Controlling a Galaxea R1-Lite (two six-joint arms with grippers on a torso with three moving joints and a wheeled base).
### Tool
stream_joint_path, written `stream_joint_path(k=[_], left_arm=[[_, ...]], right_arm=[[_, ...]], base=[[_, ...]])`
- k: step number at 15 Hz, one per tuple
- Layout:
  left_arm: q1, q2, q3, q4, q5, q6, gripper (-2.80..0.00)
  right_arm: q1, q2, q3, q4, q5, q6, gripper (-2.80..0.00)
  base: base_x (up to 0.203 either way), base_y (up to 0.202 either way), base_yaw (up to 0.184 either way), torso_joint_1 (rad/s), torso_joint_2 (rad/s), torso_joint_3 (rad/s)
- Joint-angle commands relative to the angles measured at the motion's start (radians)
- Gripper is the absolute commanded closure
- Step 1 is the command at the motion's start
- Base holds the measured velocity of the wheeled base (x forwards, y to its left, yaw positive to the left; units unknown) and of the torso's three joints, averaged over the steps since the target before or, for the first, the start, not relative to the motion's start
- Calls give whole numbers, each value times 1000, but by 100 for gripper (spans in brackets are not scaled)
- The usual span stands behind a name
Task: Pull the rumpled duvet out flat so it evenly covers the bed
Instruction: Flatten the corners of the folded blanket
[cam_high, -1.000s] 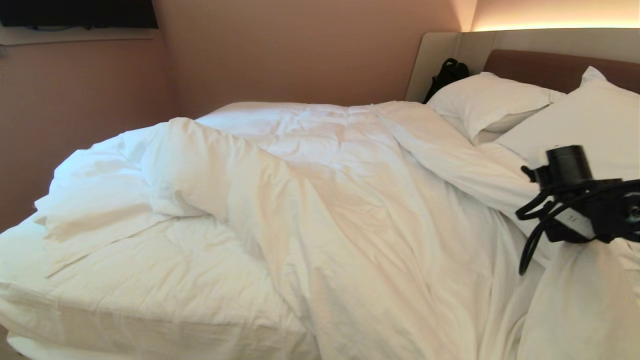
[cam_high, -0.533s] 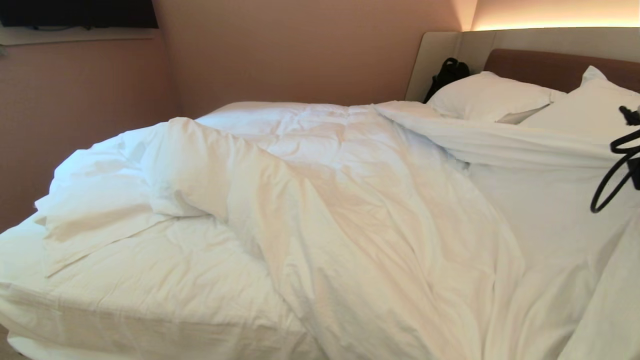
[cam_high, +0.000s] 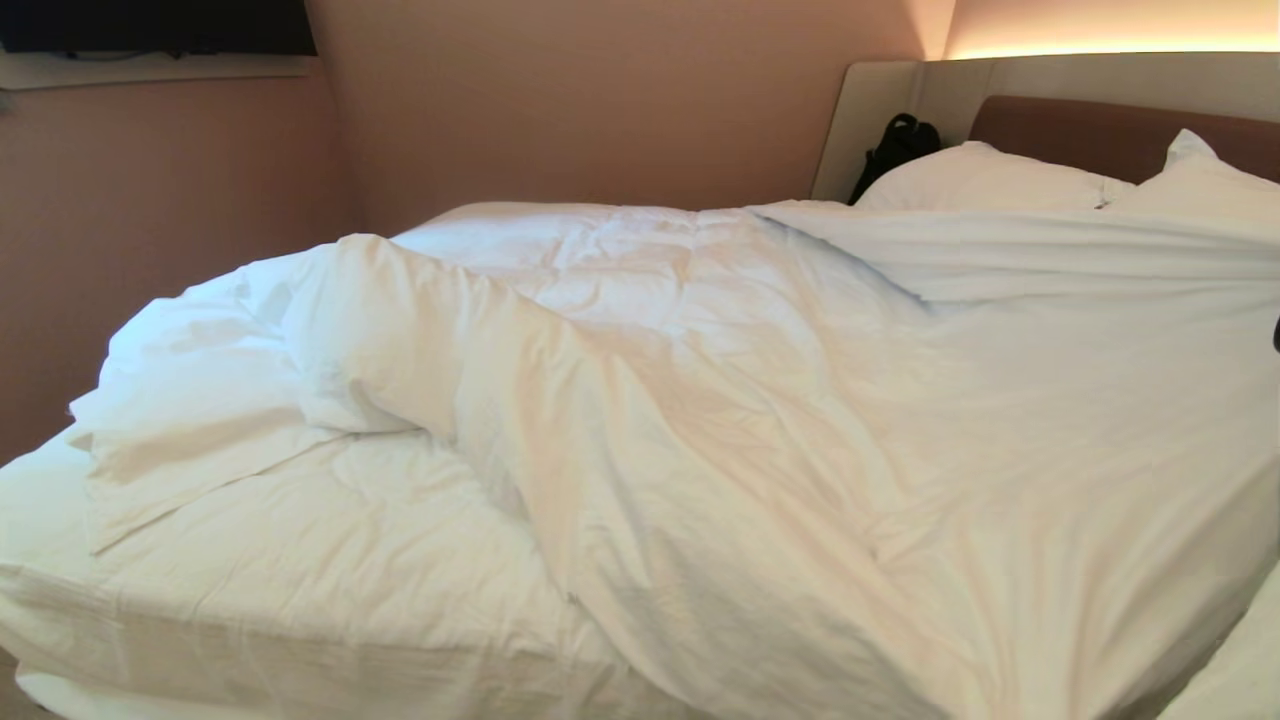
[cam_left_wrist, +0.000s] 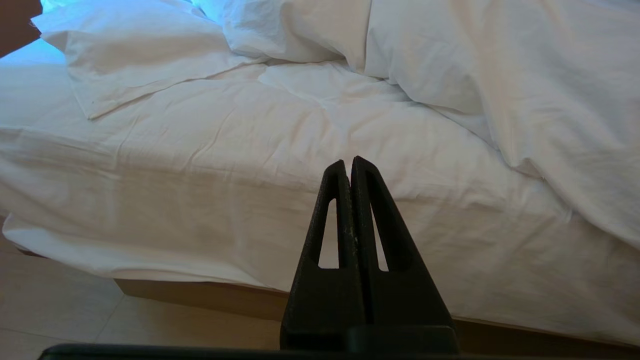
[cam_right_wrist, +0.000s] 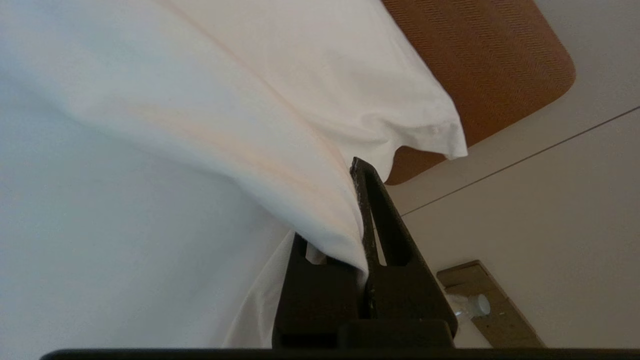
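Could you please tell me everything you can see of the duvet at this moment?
The duvet is thick, white, softly quilted fabric on the bed. Its right half is drawn taut up to the pillows; the left is bunched and folded back. The right gripper is shut on an edge.

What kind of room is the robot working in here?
Most likely a hotel bedroom. A wide bed with a rumpled white duvet and pillows stands against a padded headboard with a light strip above, and a dark screen hangs on the wall.
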Motion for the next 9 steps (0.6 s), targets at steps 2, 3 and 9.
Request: stream_joint_path(k=[2, 3, 9], left_arm=[[0, 2, 0, 0, 0, -1, 0], [0, 2, 0, 0, 0, 1, 0], [0, 2, 0, 0, 0, -1, 0]], right_arm=[[-91, 98, -179, 59, 27, -15, 0], [-116, 121, -225, 78, 34, -18, 0], [-189, 136, -262, 124, 113, -20, 0]], base=[[0, 0, 0, 0, 0, 0], [0, 0, 0, 0, 0, 0], [0, 0, 0, 0, 0, 0]])
